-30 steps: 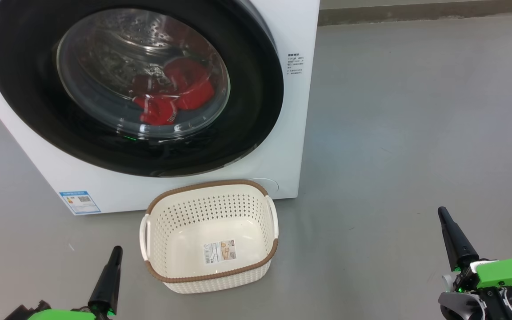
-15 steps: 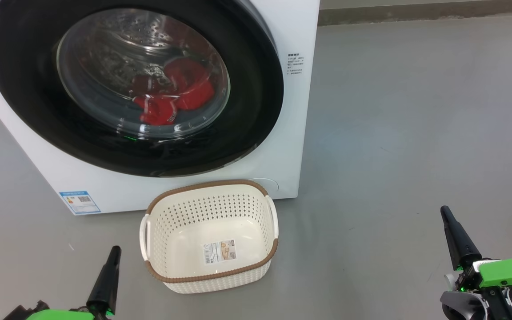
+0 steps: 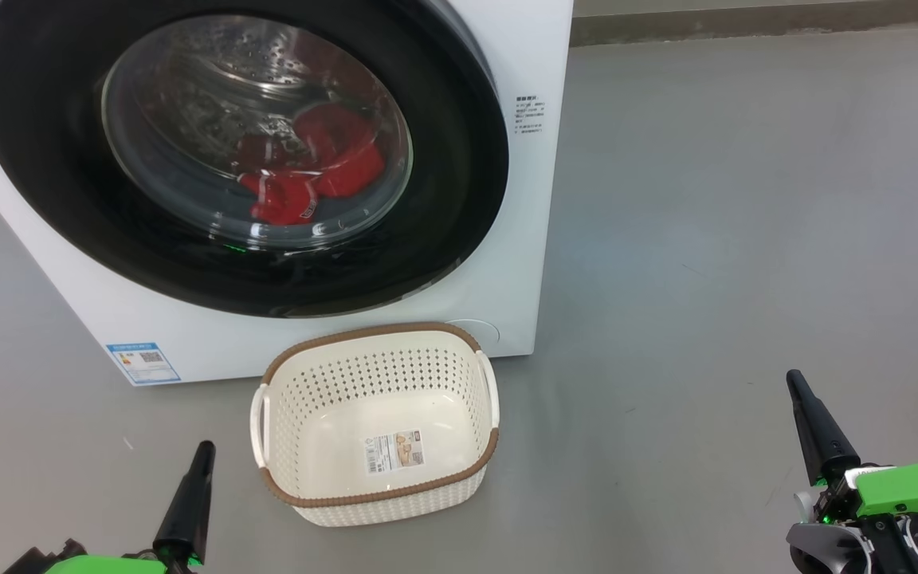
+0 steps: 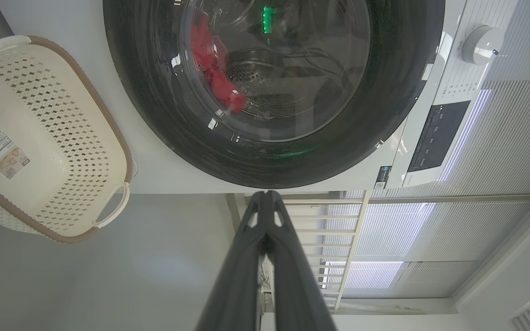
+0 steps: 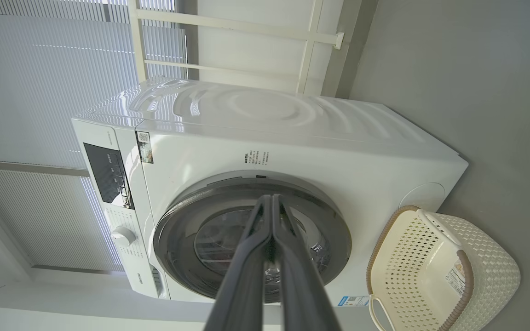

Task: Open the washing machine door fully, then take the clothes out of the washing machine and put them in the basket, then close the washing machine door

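The left gripper (image 3: 204, 450) is seen at the lower left of the head view, its dark fingers pressed together, tips tilted slightly right. The right gripper (image 3: 794, 383) is held at the lower right, fingers likewise closed, leaning left above a green wrist housing (image 3: 909, 488).

Smooth matt grey floor (image 3: 706, 199), bearing the white washing machine (image 3: 523, 239) flat on its base and spreading wide in front of the washing machine and to its right in the head view, flecked there with a few small dark marks. Also carries the cream basket (image 3: 383, 375), upright just in front of the washing machine's lower front panel, toward its right corner, brown rim close to the panel, contact impossible to tell. Ends beyond the washing machine's right side at a darker strip (image 3: 746, 28) along the far edge.
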Controlling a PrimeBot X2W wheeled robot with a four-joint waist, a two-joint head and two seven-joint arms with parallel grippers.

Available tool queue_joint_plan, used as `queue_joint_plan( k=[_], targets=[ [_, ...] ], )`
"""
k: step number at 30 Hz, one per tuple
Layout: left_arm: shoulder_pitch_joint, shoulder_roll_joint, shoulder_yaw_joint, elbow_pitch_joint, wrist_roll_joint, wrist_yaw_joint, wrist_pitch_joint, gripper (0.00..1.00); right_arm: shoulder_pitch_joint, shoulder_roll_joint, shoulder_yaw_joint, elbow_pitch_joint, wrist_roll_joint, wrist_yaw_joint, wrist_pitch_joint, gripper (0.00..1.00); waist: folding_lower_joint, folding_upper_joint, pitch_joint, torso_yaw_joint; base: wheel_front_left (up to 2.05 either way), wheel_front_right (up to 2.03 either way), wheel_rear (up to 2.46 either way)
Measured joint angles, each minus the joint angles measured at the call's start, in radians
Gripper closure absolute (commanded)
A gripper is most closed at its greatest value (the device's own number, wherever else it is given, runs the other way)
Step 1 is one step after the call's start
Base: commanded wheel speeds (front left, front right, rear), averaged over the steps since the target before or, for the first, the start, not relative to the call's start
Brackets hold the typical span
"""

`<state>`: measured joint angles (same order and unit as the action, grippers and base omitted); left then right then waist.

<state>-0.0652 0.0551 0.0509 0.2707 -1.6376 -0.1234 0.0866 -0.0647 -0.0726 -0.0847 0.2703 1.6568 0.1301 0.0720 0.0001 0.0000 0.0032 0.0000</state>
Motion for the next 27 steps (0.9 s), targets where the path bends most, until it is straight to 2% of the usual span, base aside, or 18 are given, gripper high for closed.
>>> queue_joint_plan(
  k=[27],
  targets=[
    [0.0, -0.003, 0.009, 0.0, 0.002, 0.0, 0.006, 1.0, 0.0, 0.009, -0.009, 0.0, -0.007, 0.0, 0.009, 1.0, -0.0001, 0.0, 0.0, 0.0, 0.0, 0.0, 0.0]
  ],
)
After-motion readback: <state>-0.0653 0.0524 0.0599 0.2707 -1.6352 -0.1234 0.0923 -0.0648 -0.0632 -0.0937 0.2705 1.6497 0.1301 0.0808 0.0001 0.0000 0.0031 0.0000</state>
